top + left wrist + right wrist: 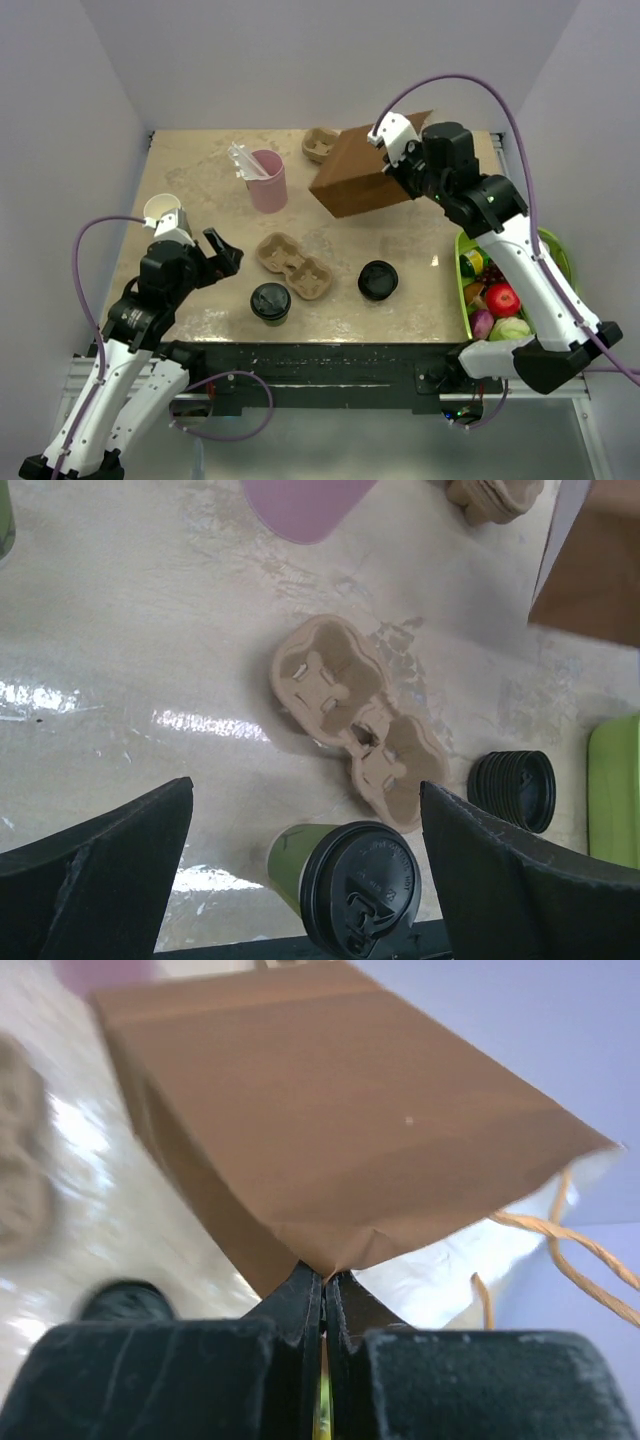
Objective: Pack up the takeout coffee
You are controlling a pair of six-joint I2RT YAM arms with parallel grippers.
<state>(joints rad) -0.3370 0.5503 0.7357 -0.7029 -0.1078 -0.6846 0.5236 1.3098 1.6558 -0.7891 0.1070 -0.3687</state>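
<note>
The takeout coffee (270,302), a small cup with a round black lid, stands near the table's front edge. In the left wrist view the takeout coffee (350,885) sits low in the frame and its side looks greenish. My left gripper (222,255) hovers to its left, open and empty. In the left wrist view the cup lies ahead of and between the left gripper's (305,800) spread fingers. At the back right, my right gripper (392,165) is shut on the edge of a brown paper bag (360,175), which hangs tilted. The right wrist view shows the right gripper (324,1275) pinching the bag (330,1110).
A cardboard two-cup carrier (293,265) lies mid-table, with a stack of black lids (378,279) to its right. A pink cup (267,182) and another carrier (320,145) stand at the back. White paper cups (160,210) are far left. A green basket (550,250) of fruit sits right.
</note>
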